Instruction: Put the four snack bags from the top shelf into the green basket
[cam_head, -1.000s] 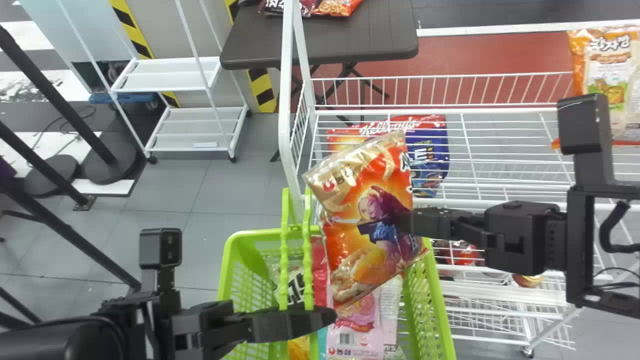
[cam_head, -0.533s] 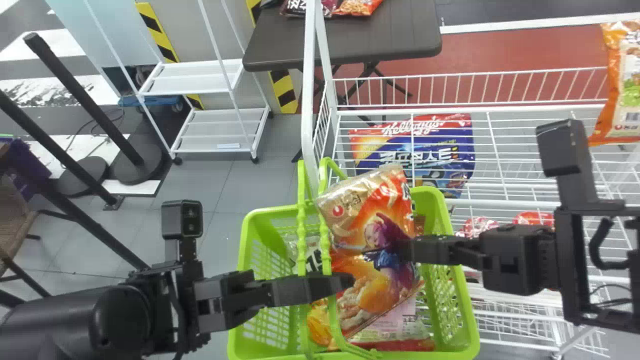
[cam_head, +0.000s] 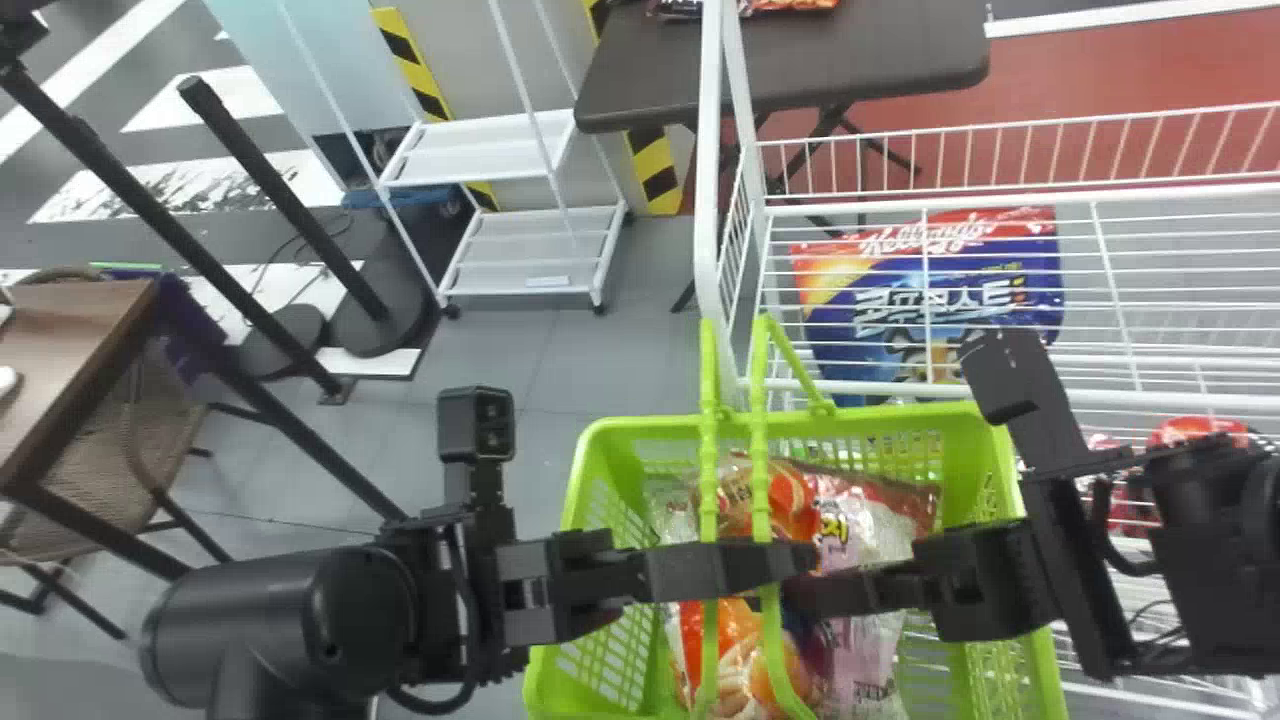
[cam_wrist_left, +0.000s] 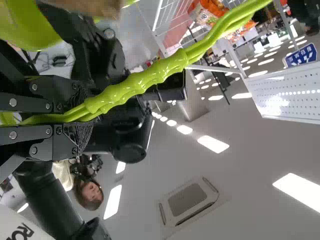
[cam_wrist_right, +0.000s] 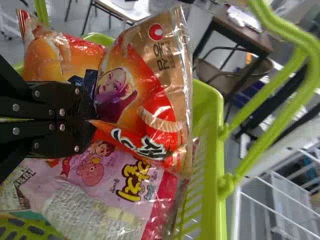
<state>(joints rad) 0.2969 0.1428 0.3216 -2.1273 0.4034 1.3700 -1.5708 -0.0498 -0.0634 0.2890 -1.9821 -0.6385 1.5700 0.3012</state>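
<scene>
The orange snack bag (cam_wrist_right: 147, 92) has dropped into the green basket (cam_head: 640, 426), right gripper (cam_head: 798, 594) pinching it (left gripper (cam_head: 792, 561) clamping the handles (cam_wrist_left: 150, 79)).

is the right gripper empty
No, the right gripper has an orange and tan snack bag pinched between its black fingers.

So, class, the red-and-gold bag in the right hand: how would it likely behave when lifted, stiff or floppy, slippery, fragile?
The bag would probably bend rather than stay stiff, as it creases around the right hand. Its shiny film suggests it could slip. The snack pieces printed on it hint at a light, crushable filling.
</scene>
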